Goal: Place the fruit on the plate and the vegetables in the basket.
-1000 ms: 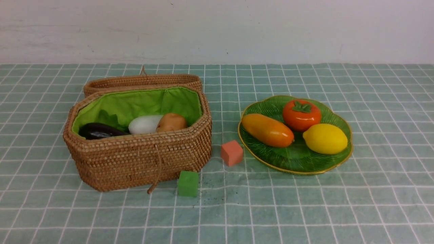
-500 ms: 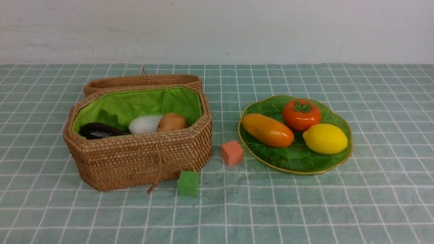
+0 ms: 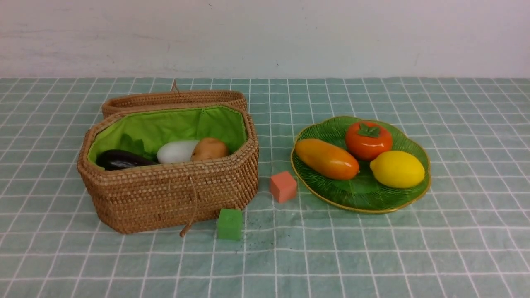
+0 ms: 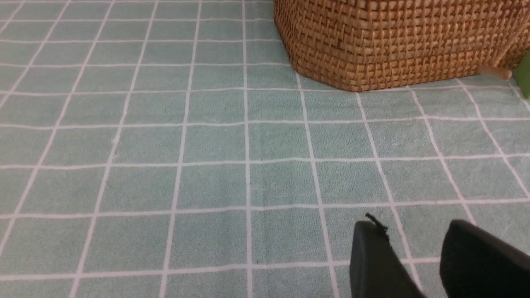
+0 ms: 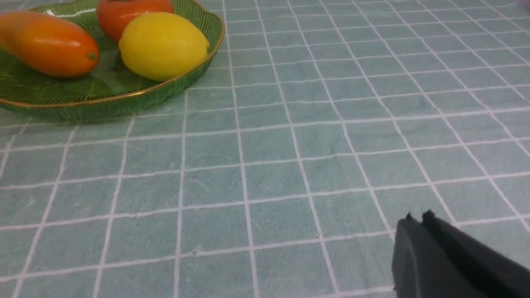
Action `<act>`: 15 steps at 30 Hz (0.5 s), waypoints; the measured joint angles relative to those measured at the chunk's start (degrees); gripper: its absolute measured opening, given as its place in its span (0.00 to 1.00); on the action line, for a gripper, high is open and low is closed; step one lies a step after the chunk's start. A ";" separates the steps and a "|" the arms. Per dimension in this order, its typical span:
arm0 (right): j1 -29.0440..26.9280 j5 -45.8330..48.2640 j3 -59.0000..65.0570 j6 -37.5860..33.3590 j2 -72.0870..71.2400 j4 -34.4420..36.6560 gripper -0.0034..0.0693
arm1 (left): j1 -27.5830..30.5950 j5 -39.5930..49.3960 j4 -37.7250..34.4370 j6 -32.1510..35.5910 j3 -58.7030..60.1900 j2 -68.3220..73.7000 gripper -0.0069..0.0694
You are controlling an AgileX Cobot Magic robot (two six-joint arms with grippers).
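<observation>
My left gripper (image 4: pixel 414 244) parted and empty, basket (image 4: pixel 397 41) ahead, my right gripper (image 5: pixel 418 225) closed, plate (image 5: pixel 124 101) of 3 fruits ahead.

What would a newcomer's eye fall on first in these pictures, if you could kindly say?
Probably the green plate on the right of the checked cloth, with a persimmon, a mango and a lemon on it. Next, the open wicker basket on the left, its bright green lining around an eggplant, a white radish and a potato. Between them sit a salmon cube and a green cube.
</observation>
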 joint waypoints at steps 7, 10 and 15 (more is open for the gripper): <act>0.00 -0.11 0.00 0.32 0.00 1.73 0.06 | 0.00 0.00 0.00 0.00 0.00 0.00 0.40; 0.00 -0.13 0.00 0.46 0.00 1.89 0.07 | 0.00 0.00 0.00 0.00 0.00 0.00 0.40; 0.00 -0.13 0.00 0.51 0.00 2.05 0.07 | 0.00 0.00 0.00 0.00 0.00 0.00 0.40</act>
